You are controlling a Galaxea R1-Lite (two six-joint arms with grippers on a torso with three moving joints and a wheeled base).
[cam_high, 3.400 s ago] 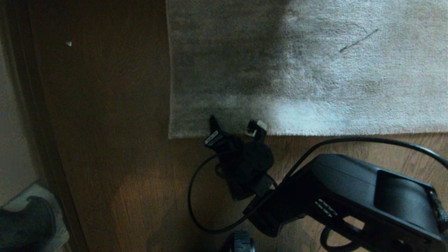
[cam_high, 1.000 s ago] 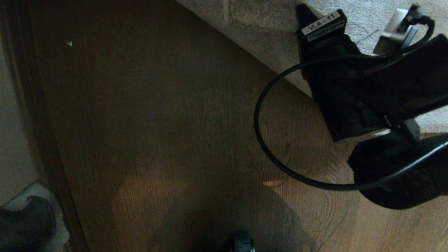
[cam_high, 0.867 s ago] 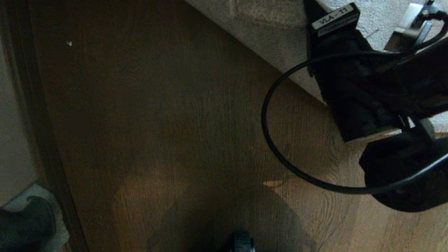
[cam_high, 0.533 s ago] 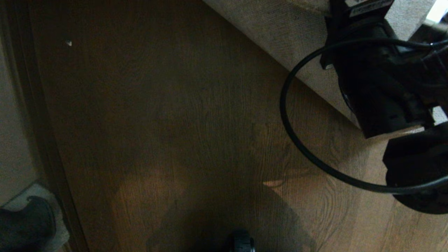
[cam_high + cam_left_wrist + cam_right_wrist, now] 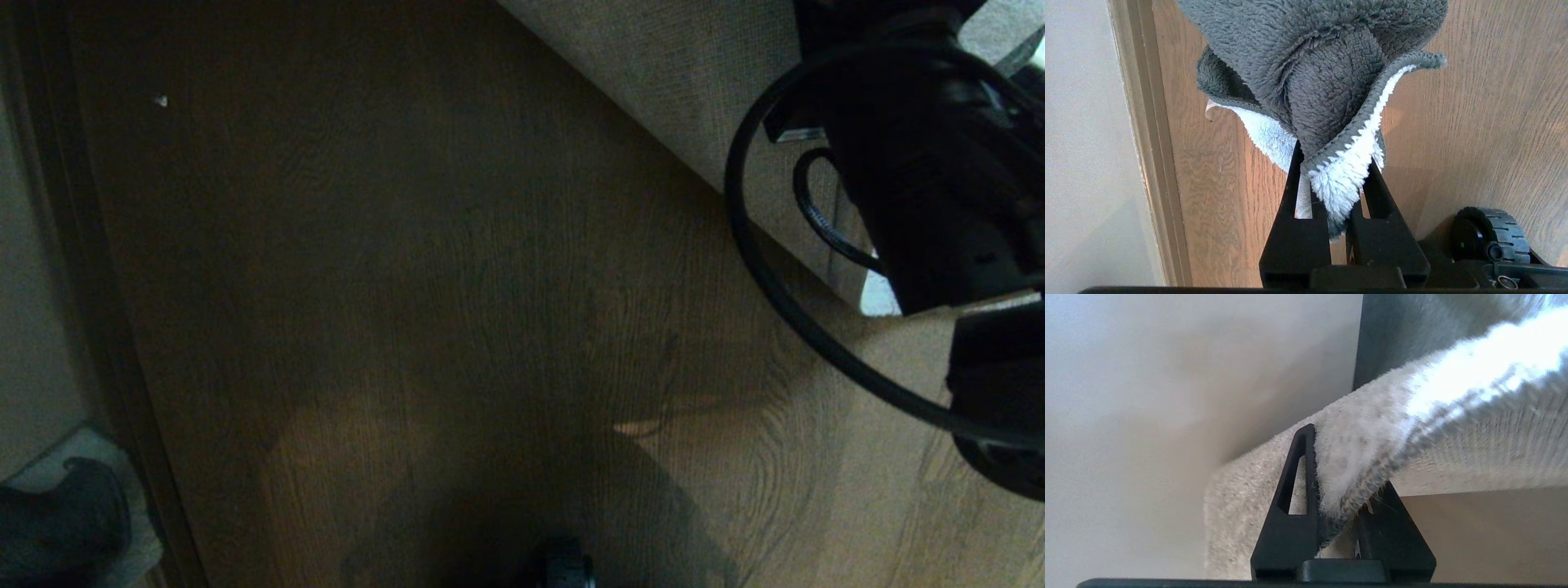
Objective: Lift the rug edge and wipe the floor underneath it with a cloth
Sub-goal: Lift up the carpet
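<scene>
Right pincer [image 5: 1345, 486] gripping rug [image 5: 1372, 465] edge (backing showing), fold running diagonally, left pincer [image 5: 1333, 179] clamping cloth [image 5: 1323, 81].

This looks like a room in a home: brown wood-grain plank floor [image 5: 408, 286] runs up to a dark baseboard strip [image 5: 106, 327] below a pale wall [image 5: 1081, 143]. A large grey-beige pile rug [image 5: 678, 90] covers part of it. The dark item in the corner [image 5: 61, 506] is the cloth.

Grey-and-white cloth [image 5: 1327, 81], grey-beige rug [image 5: 1412, 428], brown wood-grain floor [image 5: 424, 269].
</scene>
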